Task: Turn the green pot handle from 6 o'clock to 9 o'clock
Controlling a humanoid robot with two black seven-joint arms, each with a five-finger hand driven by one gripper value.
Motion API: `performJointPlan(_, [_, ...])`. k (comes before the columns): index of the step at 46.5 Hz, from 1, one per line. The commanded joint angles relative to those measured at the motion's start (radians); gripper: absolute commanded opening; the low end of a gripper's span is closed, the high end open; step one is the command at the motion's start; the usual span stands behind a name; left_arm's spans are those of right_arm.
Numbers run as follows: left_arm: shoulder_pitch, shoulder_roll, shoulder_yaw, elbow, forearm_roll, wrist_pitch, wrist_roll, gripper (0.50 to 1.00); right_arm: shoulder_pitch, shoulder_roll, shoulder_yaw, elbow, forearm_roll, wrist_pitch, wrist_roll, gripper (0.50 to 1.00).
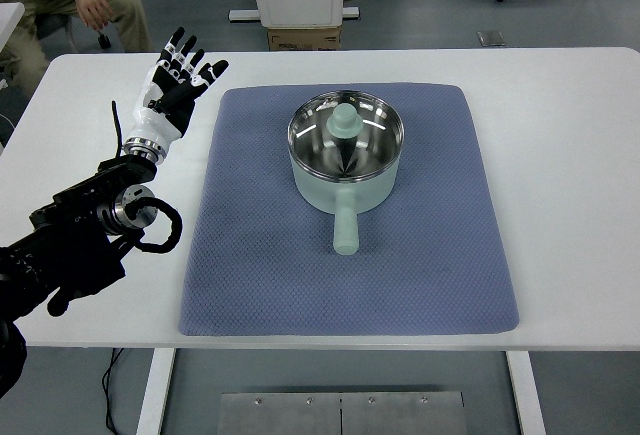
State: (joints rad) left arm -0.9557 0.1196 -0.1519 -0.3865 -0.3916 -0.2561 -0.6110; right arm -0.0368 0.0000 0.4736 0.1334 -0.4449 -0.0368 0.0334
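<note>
Fingers (185, 50) of your left hand (172, 80): spread, holding nothing, raised over the tabletop's (560, 155) left part, well apart from the pot. Green pot (345, 150): centred on your blue mat (350, 215), glass lid (346, 133) on, handle (345, 227) pointing toward you at 6 o'clock. Person (70, 0): seated beyond the far left corner.

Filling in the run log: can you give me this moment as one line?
left hand: open, raised over table left of mat | pot: on blue mat, lid on | handle: 6 o'clock, untouched | right arm: not in view
</note>
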Motion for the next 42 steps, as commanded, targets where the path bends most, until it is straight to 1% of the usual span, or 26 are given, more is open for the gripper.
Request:
performJointPlan(1, [0.000,0.000,0.000,0.000,-0.001,0.000,0.000,1.000,0.000,0.000,0.000,0.000,0.000,0.000,0.000,1.000])
performJointPlan(42, [0.002,0.000,-0.001,0.000,-0.001,0.000,0.000,1.000,0.000,0.000,0.000,0.000,0.000,0.000,-0.001,1.000])
